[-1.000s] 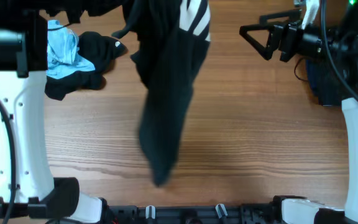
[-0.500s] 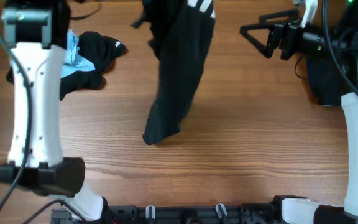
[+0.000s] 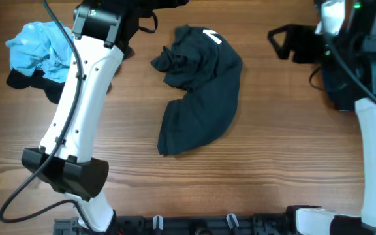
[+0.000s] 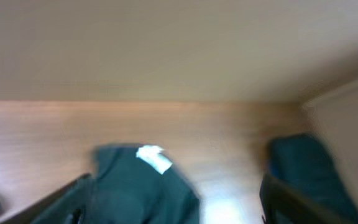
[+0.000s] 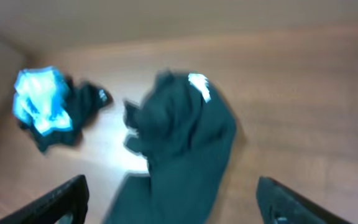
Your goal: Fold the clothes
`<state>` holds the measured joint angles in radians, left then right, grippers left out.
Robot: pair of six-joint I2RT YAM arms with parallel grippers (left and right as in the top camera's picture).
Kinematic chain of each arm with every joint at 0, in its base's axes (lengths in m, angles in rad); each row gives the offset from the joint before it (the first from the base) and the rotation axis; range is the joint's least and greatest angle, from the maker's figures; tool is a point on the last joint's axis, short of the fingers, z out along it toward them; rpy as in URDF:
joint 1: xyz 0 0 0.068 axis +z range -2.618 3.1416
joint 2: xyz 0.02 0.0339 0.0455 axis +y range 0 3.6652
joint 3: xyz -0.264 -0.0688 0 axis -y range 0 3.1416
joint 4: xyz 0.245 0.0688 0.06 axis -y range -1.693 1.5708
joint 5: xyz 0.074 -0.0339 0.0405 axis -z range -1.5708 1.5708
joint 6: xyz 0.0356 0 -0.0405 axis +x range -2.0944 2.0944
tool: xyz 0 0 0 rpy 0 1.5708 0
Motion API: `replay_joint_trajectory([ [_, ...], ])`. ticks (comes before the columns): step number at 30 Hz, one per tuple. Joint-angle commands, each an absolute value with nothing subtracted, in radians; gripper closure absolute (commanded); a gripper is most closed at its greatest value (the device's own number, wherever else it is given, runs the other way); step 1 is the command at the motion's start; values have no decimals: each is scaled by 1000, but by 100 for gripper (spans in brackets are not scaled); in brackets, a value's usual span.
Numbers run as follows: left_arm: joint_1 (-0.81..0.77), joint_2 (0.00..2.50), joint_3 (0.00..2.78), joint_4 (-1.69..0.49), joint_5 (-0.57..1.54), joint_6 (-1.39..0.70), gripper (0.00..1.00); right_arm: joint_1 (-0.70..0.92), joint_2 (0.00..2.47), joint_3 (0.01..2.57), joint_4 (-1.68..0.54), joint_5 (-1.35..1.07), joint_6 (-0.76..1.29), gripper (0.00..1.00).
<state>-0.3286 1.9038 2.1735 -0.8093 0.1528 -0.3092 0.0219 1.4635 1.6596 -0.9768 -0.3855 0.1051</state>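
Limp, light shirt (image 3: 201, 91): a hem corner seems best to pinch. Left tool (image 4: 176, 198) and right tool (image 5: 176, 199) gape empty.

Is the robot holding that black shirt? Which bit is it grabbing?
Nothing is held. The black shirt lies crumpled on the table, and the left claw and right claw are both open and empty.

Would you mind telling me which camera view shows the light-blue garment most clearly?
The overhead view: the light-blue garment appears sharp and whole at the far left, bunched up on dark cloth. The right wrist view shows it smaller and blurred. The left wrist view shows no clear sign of it.
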Motion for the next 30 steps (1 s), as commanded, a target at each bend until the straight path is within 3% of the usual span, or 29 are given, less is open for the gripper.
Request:
replay_joint_trajectory([
  [1,-260,1869,2180,-910,-40,-338,3,142,1525,1670,-1032,-202,81,9],
  [5,-115,1821,2180,-988,-46,-439,1,228,1600,1670,-1031,-179,84,9],
  [10,12,1809,2180,-1084,-43,-453,4,320,1740,1670,-879,-202,176,19],
  [19,30,1816,2180,-1195,-103,-449,12,461,2004,1670,-596,-120,397,30],
  [30,30,1816,2180,-1204,-103,-450,12,567,2140,1670,-505,74,424,34],
])
